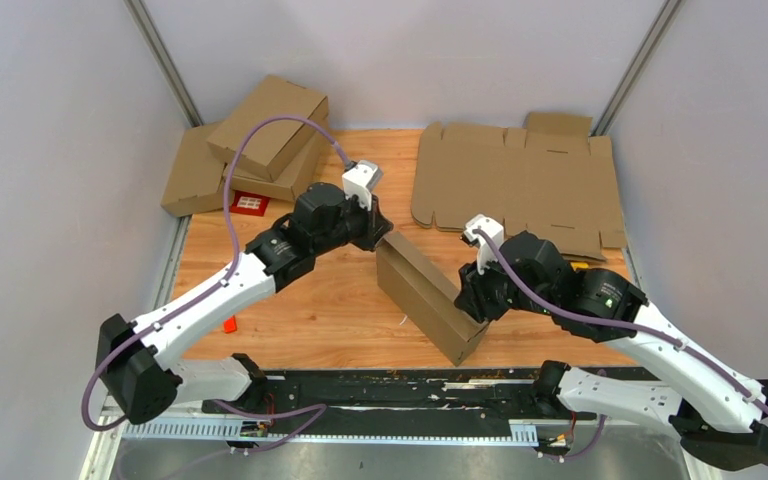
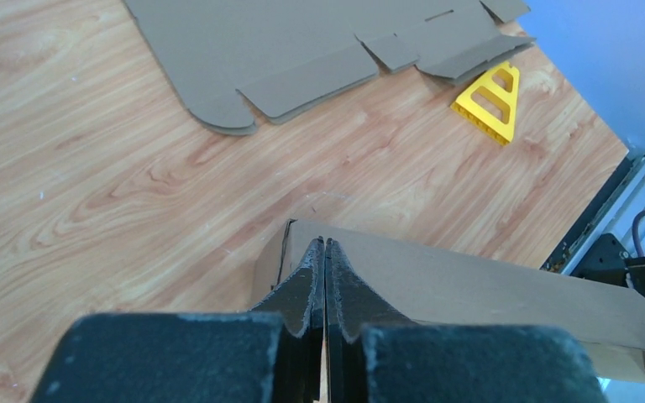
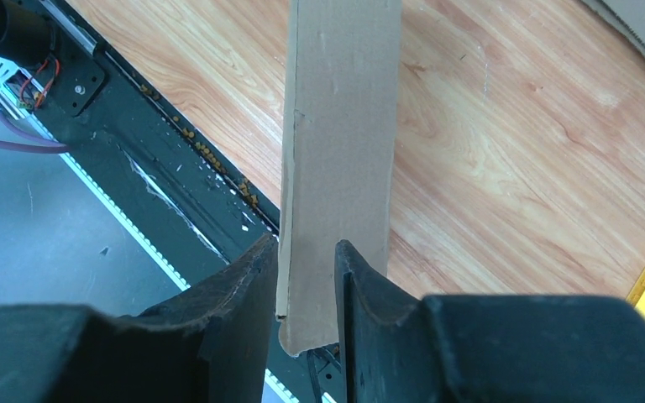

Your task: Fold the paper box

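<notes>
The paper box (image 1: 428, 292) stands on edge just on the robot's side of the flat cardboard blank (image 1: 520, 180) — folding looks nearly complete. The left gripper (image 1: 378, 234), fully closed, meets the end nearer the blank; the right gripper (image 1: 472, 300) is still closing on the wall at the farther end. The next move likely calls for seating the lid, then release. The only label — red (image 1: 249, 203), left of the blank — is unreadable.

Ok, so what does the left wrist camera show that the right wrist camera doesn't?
Left wrist only: the left jaws shut at the box's end, and the whole yellow triangle. Right wrist only: the black rail along the table's edge, and the right jaws still closing on the box's other end. Both: the box, the table, and some of the flat blank.
</notes>
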`<state>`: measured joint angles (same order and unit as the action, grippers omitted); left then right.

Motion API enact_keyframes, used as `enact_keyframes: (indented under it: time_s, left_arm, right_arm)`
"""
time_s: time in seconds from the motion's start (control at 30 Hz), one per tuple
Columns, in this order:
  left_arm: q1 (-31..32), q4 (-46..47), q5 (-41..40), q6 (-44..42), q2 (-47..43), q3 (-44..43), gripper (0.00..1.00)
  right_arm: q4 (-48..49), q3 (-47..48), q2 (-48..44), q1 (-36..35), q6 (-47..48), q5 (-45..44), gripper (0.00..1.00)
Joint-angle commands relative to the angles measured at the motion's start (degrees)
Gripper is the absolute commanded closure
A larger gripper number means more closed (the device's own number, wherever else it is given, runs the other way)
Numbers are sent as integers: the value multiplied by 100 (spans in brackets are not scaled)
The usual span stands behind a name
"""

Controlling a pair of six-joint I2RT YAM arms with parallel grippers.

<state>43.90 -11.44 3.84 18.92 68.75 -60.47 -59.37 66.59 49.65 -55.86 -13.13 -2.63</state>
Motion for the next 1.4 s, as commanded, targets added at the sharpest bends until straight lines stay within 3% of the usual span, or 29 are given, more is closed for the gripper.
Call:
enact_keyframes:
  time_s: [0.0, 0.33, 0.77, 1.1, 1.37]
  left_arm:
    - [23, 391, 212, -55, 264, 91, 100]
    - [22, 515, 125, -65, 175, 825, 100]
    - [22, 1106, 111, 41, 166, 1622, 100]
    - [22, 1254, -20, 15, 140, 1915, 100]
    - [22, 848, -60, -124, -4, 1523, 100]
  right_arm:
    - [-104, 41, 108, -30, 76, 157, 69]
    - [-314, -348, -42, -30, 62, 288, 85]
    - [-82, -1136, -65, -30, -222, 268, 88]
    - [-251, -571, -211, -33, -524, -298, 92]
    - [-591, -226, -455, -25, -792, -26, 100]
